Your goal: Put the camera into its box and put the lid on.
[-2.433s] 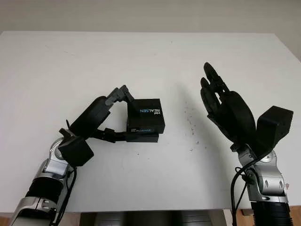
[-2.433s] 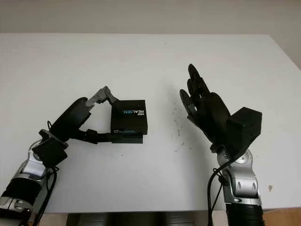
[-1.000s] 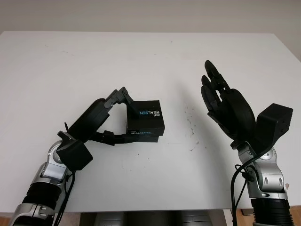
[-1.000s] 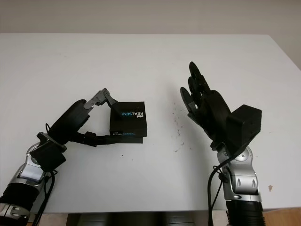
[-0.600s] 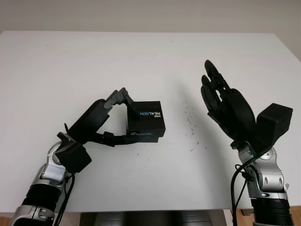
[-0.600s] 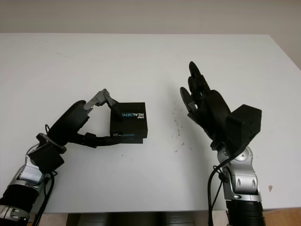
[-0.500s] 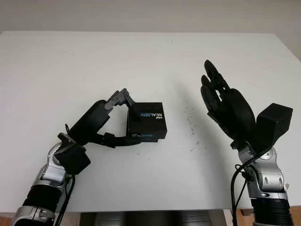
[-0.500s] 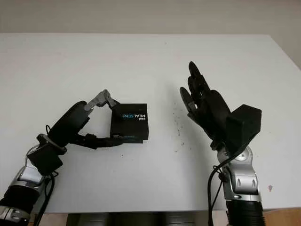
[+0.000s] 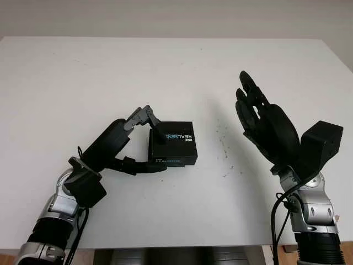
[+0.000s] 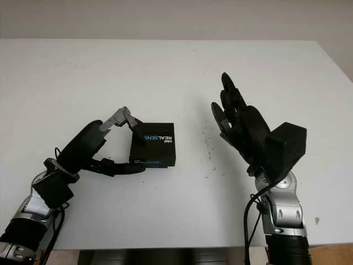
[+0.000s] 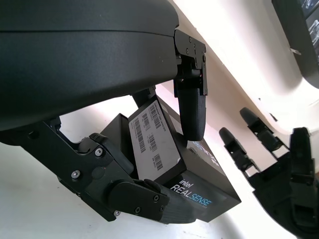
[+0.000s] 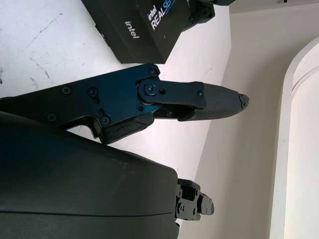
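Note:
A black camera box [image 9: 179, 149] marked "REALSENSE" sits on the white table [image 9: 165, 72], left of centre, with its lid on but offset from the base. My left hand [image 9: 154, 150] is shut on the box: one finger [image 11: 192, 114] presses on the lid's top near its left edge, and the lower fingers [image 9: 140, 167] run along the box's near side. My right hand [image 9: 259, 118] is open and raised above the table to the right of the box, a gap away from it. The camera itself is hidden.
Small dark specks [image 9: 223, 144] mark the table between the box and the right hand. The table's near edge [image 9: 182, 246] runs just in front of both arms. Bare white surface stretches behind and to the left of the box.
The lid, earlier sitting offset above the base, still sits offset on it. The left hand's upper finger has stayed on the lid and the box slid slightly right. The right hand stayed still.

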Controlling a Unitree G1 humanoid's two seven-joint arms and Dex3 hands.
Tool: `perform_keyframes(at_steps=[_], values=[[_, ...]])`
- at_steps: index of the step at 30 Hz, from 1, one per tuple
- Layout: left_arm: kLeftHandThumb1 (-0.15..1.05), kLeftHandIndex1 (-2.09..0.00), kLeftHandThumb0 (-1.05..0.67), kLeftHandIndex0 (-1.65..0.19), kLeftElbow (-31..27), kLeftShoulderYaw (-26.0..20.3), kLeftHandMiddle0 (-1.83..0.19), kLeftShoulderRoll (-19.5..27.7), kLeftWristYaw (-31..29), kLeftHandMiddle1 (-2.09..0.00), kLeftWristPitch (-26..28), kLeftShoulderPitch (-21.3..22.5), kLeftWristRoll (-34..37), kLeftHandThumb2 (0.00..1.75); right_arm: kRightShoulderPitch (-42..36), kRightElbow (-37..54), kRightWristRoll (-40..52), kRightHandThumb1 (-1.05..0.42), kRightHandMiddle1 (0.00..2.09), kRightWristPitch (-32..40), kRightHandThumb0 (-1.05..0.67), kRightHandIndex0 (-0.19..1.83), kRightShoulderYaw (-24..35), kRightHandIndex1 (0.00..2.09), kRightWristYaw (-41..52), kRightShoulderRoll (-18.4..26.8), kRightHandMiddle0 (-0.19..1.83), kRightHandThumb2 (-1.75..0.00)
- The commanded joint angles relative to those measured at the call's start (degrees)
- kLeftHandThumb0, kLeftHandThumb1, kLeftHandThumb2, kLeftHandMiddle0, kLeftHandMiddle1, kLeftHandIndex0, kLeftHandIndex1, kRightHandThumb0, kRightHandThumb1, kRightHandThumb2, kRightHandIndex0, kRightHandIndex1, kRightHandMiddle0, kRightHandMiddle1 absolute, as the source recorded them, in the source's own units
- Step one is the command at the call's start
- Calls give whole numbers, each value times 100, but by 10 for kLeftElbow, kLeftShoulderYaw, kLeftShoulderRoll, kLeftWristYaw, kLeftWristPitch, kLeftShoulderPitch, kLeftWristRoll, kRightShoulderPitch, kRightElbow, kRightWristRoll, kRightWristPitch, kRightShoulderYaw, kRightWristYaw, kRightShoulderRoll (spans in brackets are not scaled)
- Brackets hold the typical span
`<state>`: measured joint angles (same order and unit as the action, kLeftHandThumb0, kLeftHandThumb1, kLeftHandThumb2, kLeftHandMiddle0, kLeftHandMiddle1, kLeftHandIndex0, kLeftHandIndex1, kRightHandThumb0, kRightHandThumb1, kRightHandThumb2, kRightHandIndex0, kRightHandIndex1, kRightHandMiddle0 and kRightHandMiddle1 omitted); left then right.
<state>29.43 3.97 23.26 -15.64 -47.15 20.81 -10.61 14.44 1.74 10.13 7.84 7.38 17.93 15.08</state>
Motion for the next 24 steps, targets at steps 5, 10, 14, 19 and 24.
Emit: perform_keyframes(at_steps=[5, 10, 14, 19, 24], values=[[91, -193, -25, -32, 20, 0, -34, 12, 28, -209, 0, 8, -31, 74, 4, 3, 2, -105, 5, -2, -76, -14, 4, 5, 3, 8, -15, -44], [92, -191, -27, -33, 33, 4, -33, 20, 47, -207, -4, 15, -57, 73, 2, 5, 5, -105, 6, -2, -77, -14, 5, 6, 3, 6, -14, -43], [91, -191, -27, -34, 48, 6, -35, 24, 55, -209, -13, 22, -65, 74, 1, 5, 4, -105, 6, -5, -76, -14, 4, 5, 5, 7, -14, -44], [90, -192, -28, -35, 62, 7, -36, 31, 61, -209, -17, 31, -76, 75, 1, 6, 2, -105, 6, -3, -76, -14, 3, 5, 7, 9, -14, -45], [91, -191, -29, -36, 79, 10, -37, 37, 64, -209, -24, 40, -81, 74, 0, 8, 3, -105, 6, 0, -76, -14, 4, 6, 6, 8, -13, -45]])
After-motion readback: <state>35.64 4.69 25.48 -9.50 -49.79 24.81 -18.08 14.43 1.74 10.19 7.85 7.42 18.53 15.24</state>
